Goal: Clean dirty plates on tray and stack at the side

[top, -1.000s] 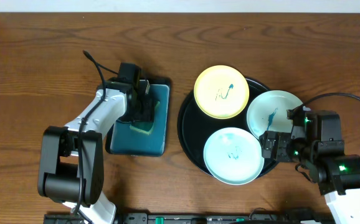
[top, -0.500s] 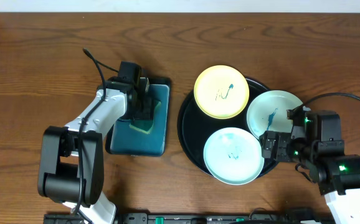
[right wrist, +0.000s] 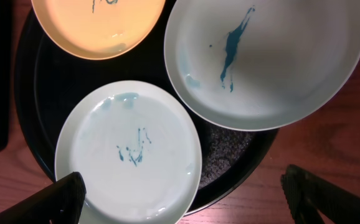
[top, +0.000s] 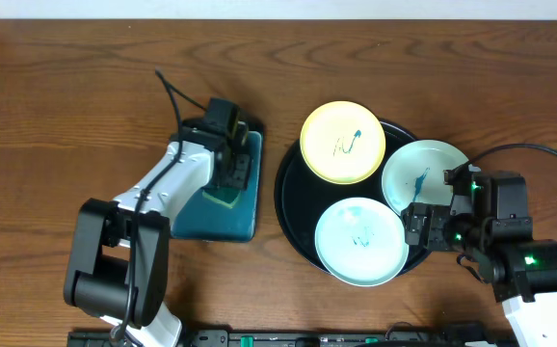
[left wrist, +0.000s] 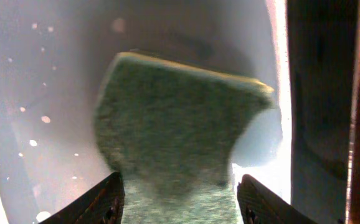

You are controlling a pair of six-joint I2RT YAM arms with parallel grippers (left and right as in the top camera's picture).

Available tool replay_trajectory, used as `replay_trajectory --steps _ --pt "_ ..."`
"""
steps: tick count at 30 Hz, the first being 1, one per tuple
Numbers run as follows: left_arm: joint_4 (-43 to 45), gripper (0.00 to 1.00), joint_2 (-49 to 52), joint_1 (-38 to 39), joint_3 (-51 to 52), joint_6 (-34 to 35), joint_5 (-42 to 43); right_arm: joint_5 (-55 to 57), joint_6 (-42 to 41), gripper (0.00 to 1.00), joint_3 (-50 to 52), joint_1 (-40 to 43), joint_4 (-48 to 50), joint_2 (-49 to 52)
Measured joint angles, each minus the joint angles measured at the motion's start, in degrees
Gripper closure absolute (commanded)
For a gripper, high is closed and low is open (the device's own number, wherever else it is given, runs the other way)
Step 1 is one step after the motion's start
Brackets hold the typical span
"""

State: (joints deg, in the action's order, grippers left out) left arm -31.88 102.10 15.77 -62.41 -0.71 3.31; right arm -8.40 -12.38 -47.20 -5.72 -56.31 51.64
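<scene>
Black fingertips of the left pincer (left wrist: 181, 200) stand part open around a sponge (left wrist: 180, 124), not yet gripping it. Green scrub face toward the wrist camera, thin yellow edge at the far end. Wrist view is blurred. Seen from overhead, pincer and sponge sit over the right half of a teal tray (top: 211, 224), rectangular, lying left of centre on the brown wood-grain bench (top: 66, 96).

Right pincer (right wrist: 189, 190) stands wide open, fingertips far apart, gripping nothing. It hangs over the near-right rim of the black tray (top: 293, 207). That tray is round and glossy, right of centre on the bench, just beside the teal tray.

Three plates, all on the black tray, side by side:
- yellow plate (top: 342, 143): far-left part of the tray, its edge riding out past the far rim. Teal scribble near its middle.
- mint plate (top: 423, 178): right edge of the tray, overhanging the rim there. Long teal streak with small dots.
- second mint plate (top: 361, 241): near edge of the tray, one fingertip of the right pincer over its right rim. Faint teal smear and a small scribble.

The two mint plates meet at their rims; touching or overlapping, cannot tell.
</scene>
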Motion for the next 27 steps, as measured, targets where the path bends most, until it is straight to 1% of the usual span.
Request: replay_trajectory --steps 6,11,12,15,18,27 --pt "0.0 0.41 0.0 0.83 0.0 -0.63 -3.5 0.02 0.0 0.01 0.0 0.0 0.0 0.0" --pt "-0.13 0.41 0.0 0.85 0.0 -0.61 -4.2 0.02 0.0 0.01 0.0 0.0 -0.02 0.0" --pt "-0.13 0.43 0.0 0.83 0.0 -0.57 -4.22 0.02 0.0 0.01 0.0 0.0 -0.02 0.0" --pt "-0.09 0.57 0.0 0.83 0.11 -0.11 -4.44 0.02 0.0 0.01 0.0 0.0 -0.02 0.0" --pt "-0.04 0.65 0.0 0.83 0.17 0.68 -4.57 0.02 0.0 0.01 0.0 0.0 -0.02 0.0" --pt "0.98 0.65 0.0 0.85 1.2 2.21 -4.59 0.02 0.0 0.01 0.0 0.0 -0.02 0.0"
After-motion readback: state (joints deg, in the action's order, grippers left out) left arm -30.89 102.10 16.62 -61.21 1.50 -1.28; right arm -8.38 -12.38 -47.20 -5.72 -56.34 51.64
